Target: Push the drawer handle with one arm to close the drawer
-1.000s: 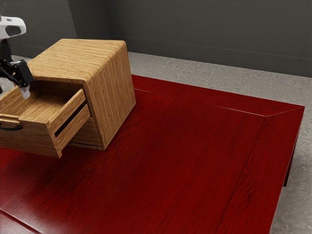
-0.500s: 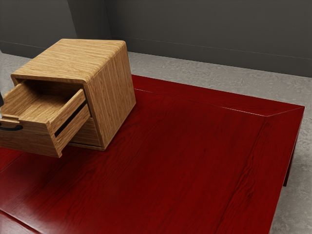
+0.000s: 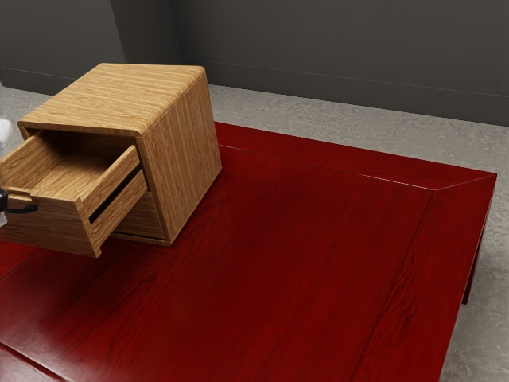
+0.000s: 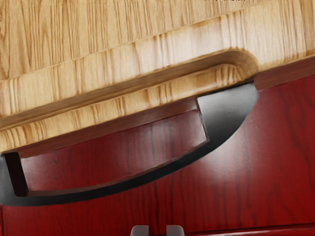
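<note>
Black pincer with grey tips point(image 3: 2, 216): tips a little apart, red showing in the gap and between them and the handle, just beside it.
Curved black handle point(image 4: 231, 110): on the front of the drawer.
Light wooden drawer point(image 3: 48, 231): pulled well out.
Boxy wood-grain cabinet point(image 3: 179, 143): upright behind it, on the worktop.
Glossy dark-red worktop point(image 3: 278, 263): under the cabinet.

Soft glare is cast on the desk point(image 4: 224, 160) near the pincer point(image 3: 3, 200) and on the handle point(image 4: 229, 105); the cabinet's point(image 3: 187, 135) opening is left in shadow.
</note>
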Motion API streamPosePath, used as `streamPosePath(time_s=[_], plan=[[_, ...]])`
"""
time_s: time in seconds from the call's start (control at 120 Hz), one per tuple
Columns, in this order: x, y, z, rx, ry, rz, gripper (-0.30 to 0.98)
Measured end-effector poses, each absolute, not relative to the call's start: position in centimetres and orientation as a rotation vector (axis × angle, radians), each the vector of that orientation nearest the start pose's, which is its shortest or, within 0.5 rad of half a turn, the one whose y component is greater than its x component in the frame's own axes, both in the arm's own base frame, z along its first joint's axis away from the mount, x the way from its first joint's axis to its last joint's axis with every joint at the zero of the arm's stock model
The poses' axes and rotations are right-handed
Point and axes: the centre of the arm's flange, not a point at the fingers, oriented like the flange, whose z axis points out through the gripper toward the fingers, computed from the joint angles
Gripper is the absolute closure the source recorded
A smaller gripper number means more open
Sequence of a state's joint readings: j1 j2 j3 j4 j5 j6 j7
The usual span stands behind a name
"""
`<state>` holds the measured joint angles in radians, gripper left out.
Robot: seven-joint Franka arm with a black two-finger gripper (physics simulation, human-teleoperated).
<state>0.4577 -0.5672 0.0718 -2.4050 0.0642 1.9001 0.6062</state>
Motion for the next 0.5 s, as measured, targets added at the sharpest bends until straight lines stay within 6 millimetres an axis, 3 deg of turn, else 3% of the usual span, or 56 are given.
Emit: streamPosePath(time_s=[0.5], plan=[[34.8, 21.3, 51.4, -2.990, 0.376, -0.205, 0.79]])
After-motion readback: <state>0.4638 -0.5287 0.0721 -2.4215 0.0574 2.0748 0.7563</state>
